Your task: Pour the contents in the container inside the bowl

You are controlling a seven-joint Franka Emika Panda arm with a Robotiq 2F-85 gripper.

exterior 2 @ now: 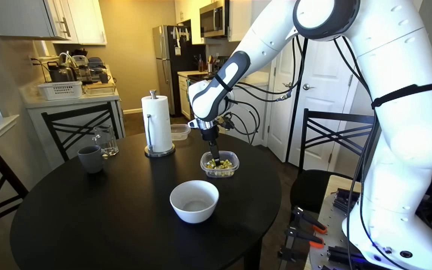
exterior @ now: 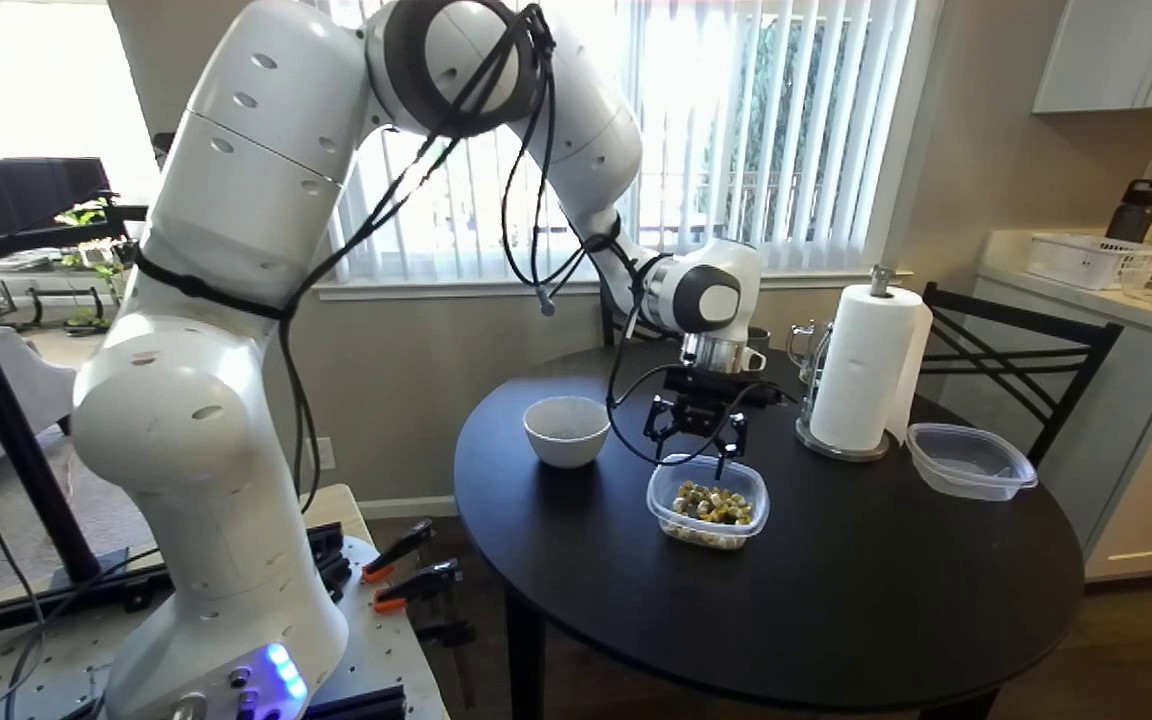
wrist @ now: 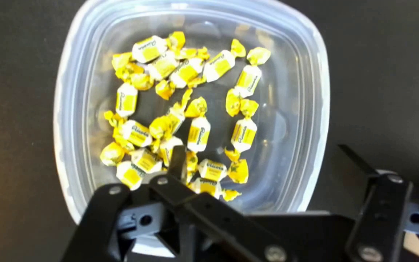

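Fingers (exterior 2: 215,152) stood wide apart across the rim of the clear tub (wrist: 315,109), one over the candies (wrist: 198,134) inside, the other outside; contact couldn't be told. Tub sat upright on dark desk (exterior: 886,580), white bowl (exterior: 566,450) near, not touching.

1. Window blinds (exterior: 686,160) blown out in patches in an exterior view; daylight enters there.
2. Arm (exterior 2: 422,148) overexposed in an exterior view, surface detail washed out.
3. Table (exterior: 866,610) dark, bluish sheen toward window; dark shadow below bowl (exterior: 567,442).
4. Back wall (exterior 2: 137,52) warm yellowish.
5. Both exterior views: verticals lean near edges.
6. Wrist view: container (wrist: 316,72) rim glary; contents (wrist: 198,134) slightly soft, lettering partly legible; gripper (wrist: 267,160) dark, blurred.
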